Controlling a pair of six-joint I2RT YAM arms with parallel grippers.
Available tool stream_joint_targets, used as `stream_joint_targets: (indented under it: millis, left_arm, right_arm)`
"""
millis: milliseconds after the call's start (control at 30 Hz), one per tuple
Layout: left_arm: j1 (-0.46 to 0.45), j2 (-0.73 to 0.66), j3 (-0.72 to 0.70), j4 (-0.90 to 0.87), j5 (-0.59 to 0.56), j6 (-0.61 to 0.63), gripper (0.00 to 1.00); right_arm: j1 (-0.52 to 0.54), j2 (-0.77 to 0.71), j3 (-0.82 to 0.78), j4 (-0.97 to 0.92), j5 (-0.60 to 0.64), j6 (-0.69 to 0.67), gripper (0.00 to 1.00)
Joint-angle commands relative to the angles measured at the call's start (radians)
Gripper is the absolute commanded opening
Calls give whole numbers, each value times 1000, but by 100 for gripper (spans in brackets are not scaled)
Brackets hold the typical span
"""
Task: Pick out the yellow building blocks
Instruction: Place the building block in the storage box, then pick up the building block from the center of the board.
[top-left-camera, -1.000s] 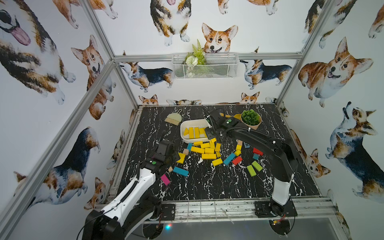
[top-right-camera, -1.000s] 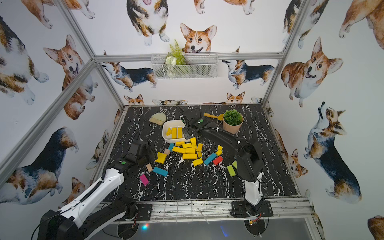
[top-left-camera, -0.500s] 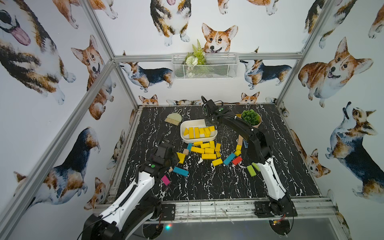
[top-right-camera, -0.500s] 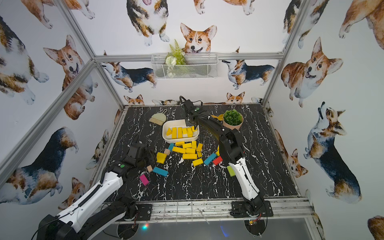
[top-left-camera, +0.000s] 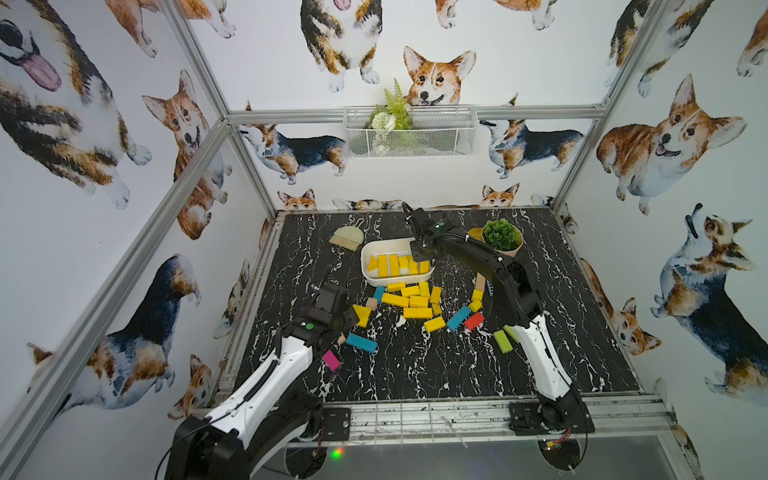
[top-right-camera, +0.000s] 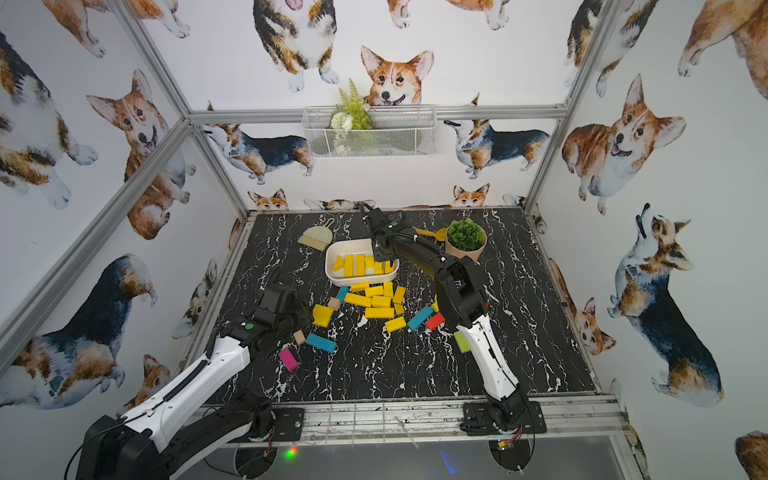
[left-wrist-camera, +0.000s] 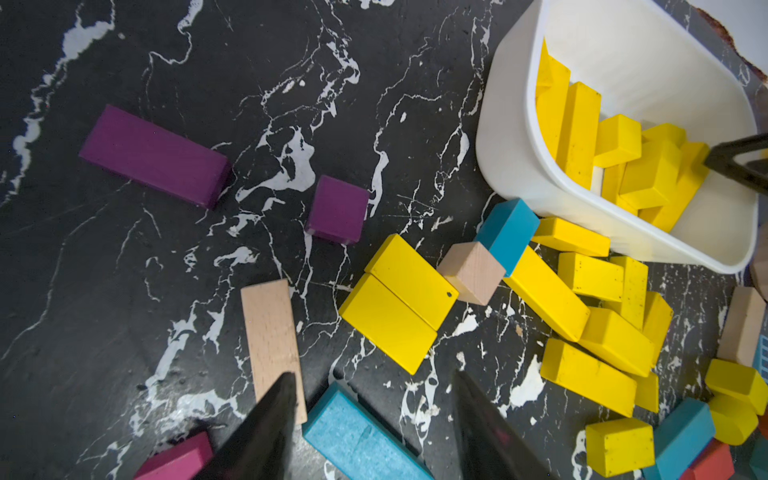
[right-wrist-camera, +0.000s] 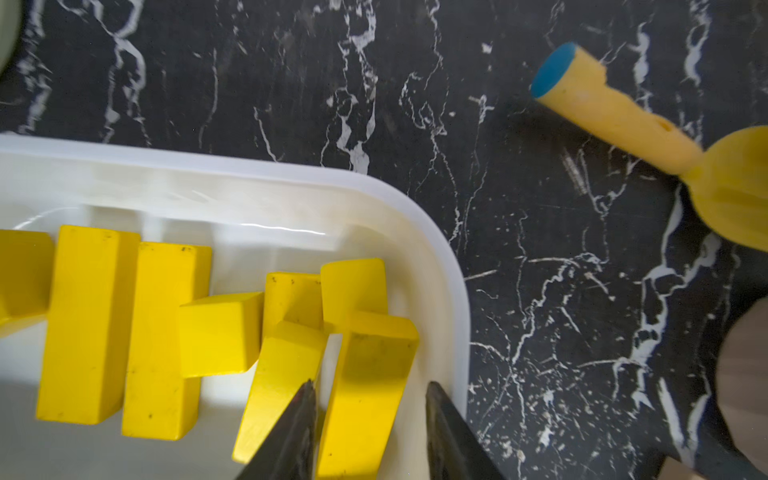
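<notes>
**Right gripper parting around a bar in the tray**

Its fingers are standing a little apart, one on each side of the bar, with a thin gap showing at both; nothing is being pinched. The bar is leaning on its neighbours at the tray's right end. That spot was lying bare a second ago, so the row of yellow blocks in the tray is now reaching further right. The elbow, then out toward the bench's right edge, is now sitting nearer the middle.

The tray is resting between the middle of the bench and its far edge. More yellow blocks are lying heaped just off the tray's near side, with a few trailing off to the right.

The left gripper is hovering spread and empty near the bench's left edge. It is over a teal block and just beside a yellow pair, staying where it was a second ago. A scoop is lying by the far edge.
</notes>
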Motion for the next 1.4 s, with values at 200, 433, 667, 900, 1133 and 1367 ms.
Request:
stream_joint_targets:
  millis: [200, 433, 667, 900, 1133, 1367]
  left_arm:
    - [-64, 141, 62, -8, -60, -38, 60]
    - [-130, 313, 169, -76, -160, 84, 67]
    - [-129, 364, 169, -88, -101, 350, 71]
    - [-97, 424, 218, -107, 66, 477, 88]
    - [-20, 493, 250, -78, 142, 509, 90]
    - [42, 568, 288, -66, 197, 491, 89]
  right_arm:
    - [24, -352, -276, 167, -32, -16, 50]
    - [43, -683, -703, 263, -49, 55, 50]
    - [51, -927, -984, 265, -24, 123, 51]
    - [51, -991, -1037, 267, -12, 125, 51]
    - [51, -991, -1018, 271, -15, 104, 51]
    - [51, -1009, -1034, 260, -6, 103, 51]
